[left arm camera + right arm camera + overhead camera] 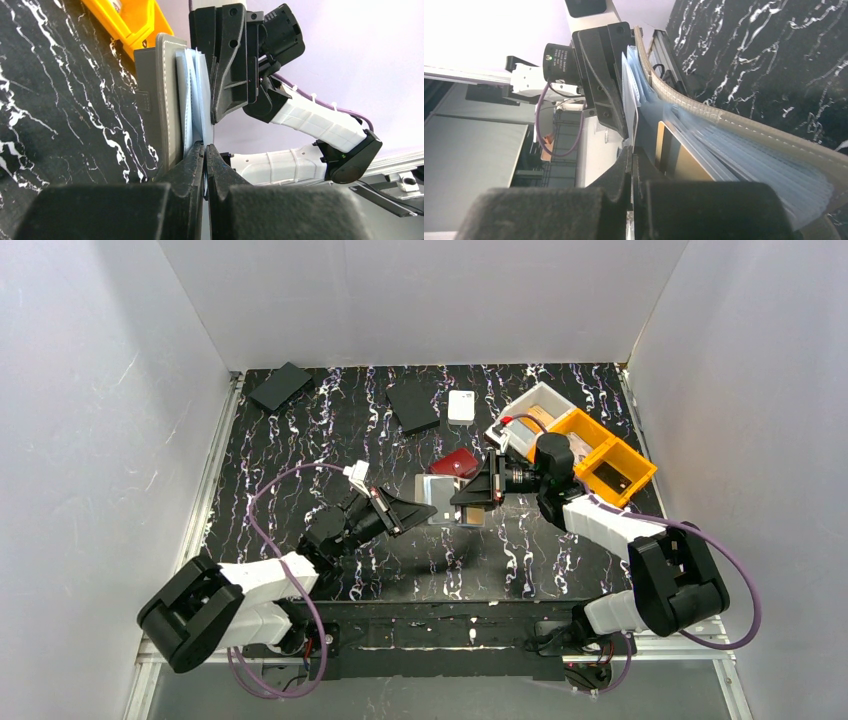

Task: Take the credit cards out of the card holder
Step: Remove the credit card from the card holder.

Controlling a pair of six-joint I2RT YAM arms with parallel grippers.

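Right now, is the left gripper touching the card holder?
Touching. In the left wrist view, the left gripper is shut on a clear inner sleeve of the card holder, with no gap visible.

Two arms (270,575) (600,520), one card holder (435,490), one dark red case (455,462), two black squares (281,386) (413,405), two bins (636,462) (545,390), one white box (461,405)

The card holder (430,490) is boxed in on two sides: the left gripper (433,508) blocks its left and the right gripper (453,498) its right, both with jaws closed on its inner leaves. The dark red case (456,462) lies just behind it. The orange bin (610,455) and white tray (540,400) crowd the far right. In front of the holder, bare surface (440,565) leaves a way in between the arms.
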